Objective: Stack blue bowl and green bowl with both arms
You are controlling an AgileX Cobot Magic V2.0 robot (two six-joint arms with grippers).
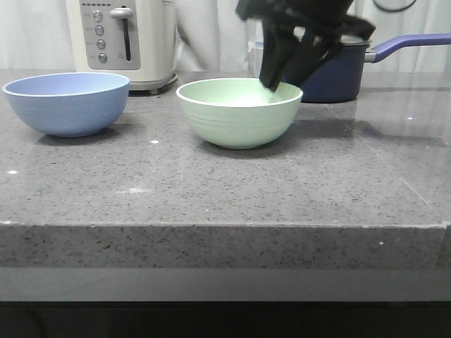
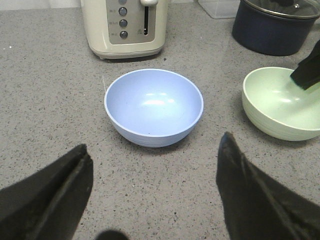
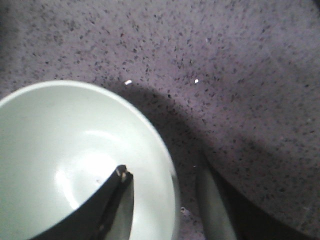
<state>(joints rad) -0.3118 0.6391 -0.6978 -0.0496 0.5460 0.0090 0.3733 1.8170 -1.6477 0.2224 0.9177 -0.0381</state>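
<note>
The green bowl stands upright in the middle of the counter. My right gripper comes down onto its far right rim and is open. In the right wrist view this gripper straddles the rim of the green bowl, one finger inside and the other outside against the wall. The blue bowl stands upright and empty at the left. In the left wrist view my left gripper is open, high over the counter and just short of the blue bowl, holding nothing.
A cream toaster stands behind the blue bowl. A dark navy lidded saucepan with a long handle sits behind the green bowl at the right. The counter's front edge runs across below the bowls.
</note>
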